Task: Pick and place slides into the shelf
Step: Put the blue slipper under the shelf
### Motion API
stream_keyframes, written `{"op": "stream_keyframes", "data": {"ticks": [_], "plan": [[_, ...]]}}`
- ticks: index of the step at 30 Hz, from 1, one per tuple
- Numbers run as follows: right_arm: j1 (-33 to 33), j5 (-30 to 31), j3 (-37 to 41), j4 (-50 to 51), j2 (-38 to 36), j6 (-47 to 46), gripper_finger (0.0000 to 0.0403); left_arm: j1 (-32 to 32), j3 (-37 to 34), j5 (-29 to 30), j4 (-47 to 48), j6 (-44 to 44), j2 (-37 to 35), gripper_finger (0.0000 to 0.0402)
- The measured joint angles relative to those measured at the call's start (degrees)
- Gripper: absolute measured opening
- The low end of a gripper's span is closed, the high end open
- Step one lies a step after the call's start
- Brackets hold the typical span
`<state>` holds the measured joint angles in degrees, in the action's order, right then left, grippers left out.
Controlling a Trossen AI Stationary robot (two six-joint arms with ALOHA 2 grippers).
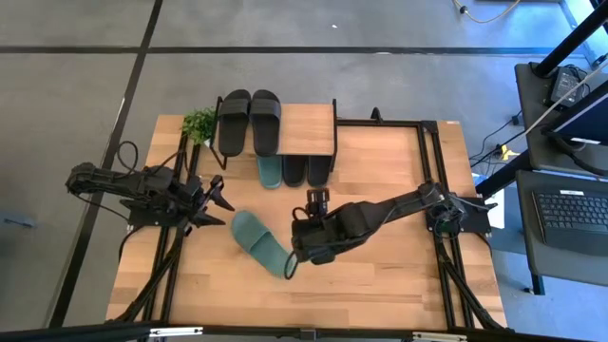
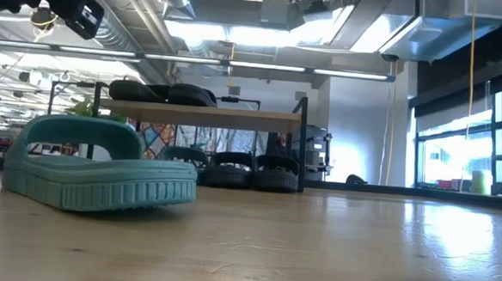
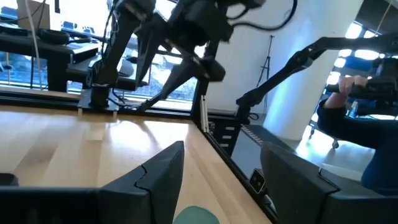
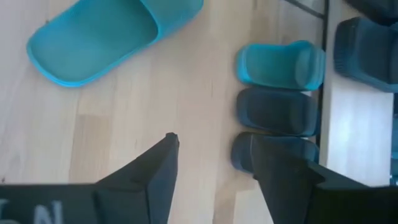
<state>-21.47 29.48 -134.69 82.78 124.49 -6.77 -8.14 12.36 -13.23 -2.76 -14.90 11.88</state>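
A loose teal slide (image 1: 263,242) lies sole down on the table between my two grippers. It also shows in the low view (image 2: 94,171) and in the right wrist view (image 4: 99,37). The shelf (image 1: 309,128) stands at the far middle of the table. Two black slides (image 1: 250,122) rest on its top board. A teal slide (image 1: 270,172) and two black slides (image 1: 307,169) stick out from under it. My left gripper (image 1: 220,201) is open and empty, left of the loose slide. My right gripper (image 1: 316,197) is open and empty, just right of the loose slide.
A small green plant (image 1: 199,123) stands at the shelf's left end. Black frame rails (image 1: 427,161) run along the table's left and right sides. Bare tabletop (image 1: 380,275) lies toward the near right. A desk with a keyboard (image 1: 570,214) stands right of the table.
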Motion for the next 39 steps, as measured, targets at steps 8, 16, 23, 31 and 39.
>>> {"op": "stream_keyframes", "data": {"ticks": [8,16,23,31,39], "plan": [[1.11,0.40,1.32,-6.80,-1.63,3.10,0.0189,-0.16,0.00,0.06,-0.52,0.02,0.00,0.0204],[5.11,-11.77,16.89,-26.46,-3.31,12.10,0.0188,-0.15,0.00,0.04,-0.45,0.00,0.00,0.0204],[7.81,-12.64,46.15,-48.27,-21.34,13.14,0.0188,-0.16,0.00,-0.06,-0.21,-0.04,-0.01,0.0204],[11.79,-12.73,84.92,-72.51,-50.23,13.44,0.0188,-0.16,0.00,0.08,1.01,0.19,0.00,0.0204],[12.11,-12.63,111.39,-83.74,-81.66,10.78,0.0188,-0.16,0.00,1.84,1.00,9.33,0.00,0.0204]]}}
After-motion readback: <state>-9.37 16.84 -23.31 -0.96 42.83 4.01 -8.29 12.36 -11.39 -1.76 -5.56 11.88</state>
